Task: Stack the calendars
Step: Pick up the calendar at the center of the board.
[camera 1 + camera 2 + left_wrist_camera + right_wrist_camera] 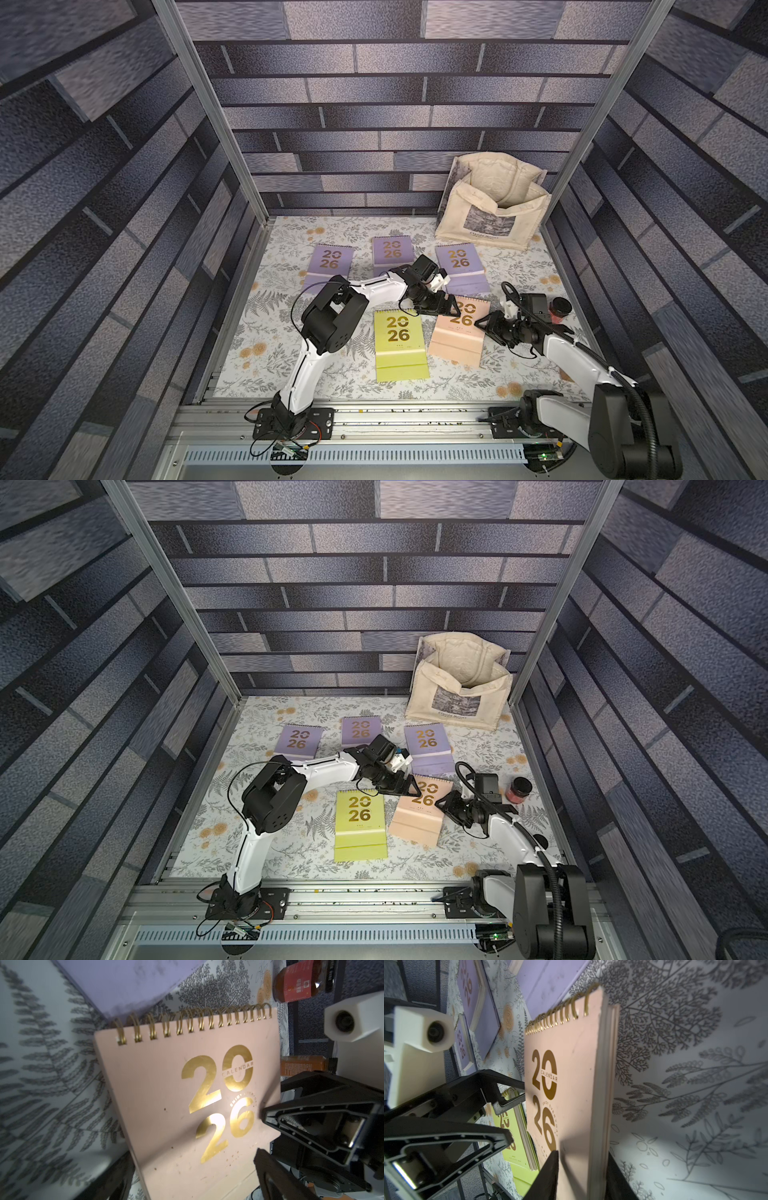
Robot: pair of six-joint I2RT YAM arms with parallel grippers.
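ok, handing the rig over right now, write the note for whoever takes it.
Left gripper: open, empty, at the peach calendar's left edge near the spiral.
Right gripper: closing on that calendar's right edge.
Lavender calendars: three across the back row, lying flat.
Yellow-green calendar: front centre, peach beside it on the right.
Done: nothing stacked yet.
Left: lift the peach one, then stack all five.

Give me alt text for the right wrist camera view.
The right gripper is closing on the side edge of a peach 2026 calendar over a fern-print tabletop. The open left gripper sits beside it, with a yellow-green calendar and lavender calendars behind.
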